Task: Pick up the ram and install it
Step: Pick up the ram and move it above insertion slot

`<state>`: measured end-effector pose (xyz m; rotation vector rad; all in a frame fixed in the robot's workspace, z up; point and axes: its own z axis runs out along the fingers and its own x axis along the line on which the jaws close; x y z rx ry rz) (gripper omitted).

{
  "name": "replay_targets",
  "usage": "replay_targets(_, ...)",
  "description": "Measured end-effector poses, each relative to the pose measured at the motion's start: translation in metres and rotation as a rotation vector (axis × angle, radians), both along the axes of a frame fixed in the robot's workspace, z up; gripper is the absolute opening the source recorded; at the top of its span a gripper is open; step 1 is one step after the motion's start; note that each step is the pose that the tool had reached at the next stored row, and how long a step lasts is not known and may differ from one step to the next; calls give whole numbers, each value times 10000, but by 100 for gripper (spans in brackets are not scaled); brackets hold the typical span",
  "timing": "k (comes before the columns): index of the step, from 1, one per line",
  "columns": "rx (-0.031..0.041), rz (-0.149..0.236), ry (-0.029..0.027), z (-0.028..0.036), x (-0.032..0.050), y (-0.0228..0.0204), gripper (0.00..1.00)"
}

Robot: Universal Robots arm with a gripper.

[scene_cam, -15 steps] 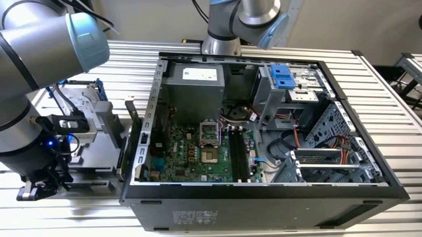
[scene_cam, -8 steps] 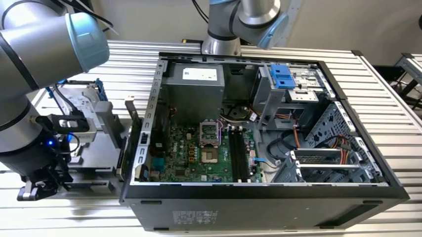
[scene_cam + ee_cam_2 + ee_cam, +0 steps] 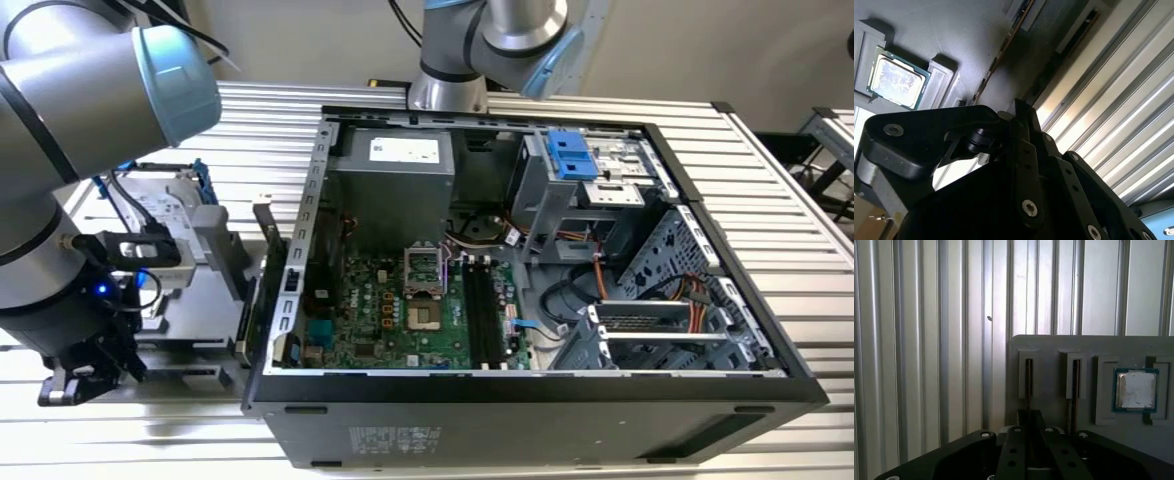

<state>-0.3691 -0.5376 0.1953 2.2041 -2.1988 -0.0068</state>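
In the first wrist view, two ram sticks stand on edge in slots of a grey holder (image 3: 1054, 342). My gripper (image 3: 1030, 419) sits right at the near end of one ram (image 3: 1029, 380), its dark fingertips closed together on the stick; the ram is still seated in its slot. The other stick (image 3: 1074, 380) stands one slot over. The second wrist view shows the gripper (image 3: 1021, 117) against the thin ram edge (image 3: 1004, 47). In the exterior view the gripper (image 3: 83, 385) hangs low beside the holder (image 3: 200, 290), at the exterior view's left of the open computer case (image 3: 534, 390).
A square silver processor chip (image 3: 1135, 390) (image 3: 896, 82) lies in a recess of the holder beside the ram slots. A hard drive in a blue frame (image 3: 160, 210) rests behind the holder. A second arm (image 3: 481, 50) stands behind the case. The table is ribbed metal (image 3: 929, 340).
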Motion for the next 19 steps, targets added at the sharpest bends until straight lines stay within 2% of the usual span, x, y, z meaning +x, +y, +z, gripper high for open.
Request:
replay_targets(15,0,81,0,2,0,0,0)
replay_targets(19,-1,81,1,64,0,0,0)
